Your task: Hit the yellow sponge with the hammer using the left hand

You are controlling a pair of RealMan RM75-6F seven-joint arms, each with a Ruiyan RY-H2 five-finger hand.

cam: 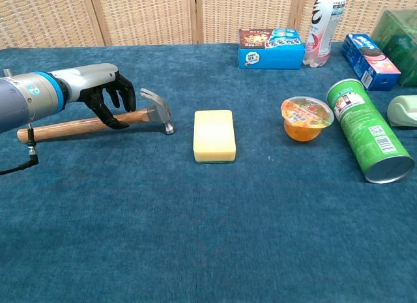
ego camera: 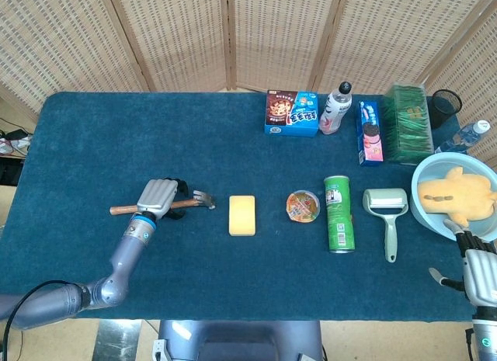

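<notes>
Blue table (ego camera: 116, 136): left hand (cam: 107, 94) over hammer (cam: 78, 126), beside sponge (cam: 214, 135).

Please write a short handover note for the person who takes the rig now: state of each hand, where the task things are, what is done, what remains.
Left robot hand: over the hammer handle near the head, fingers curled around it; a firm grip cannot be confirmed.
Right robot hand: idle at the table's right edge, holding nothing.
Hammer lies flat on the table, head toward the yellow sponge, which sits apart to its right.
Done: reach to the hammer.
Left: secure the grasp, lift, strike the sponge.
</notes>
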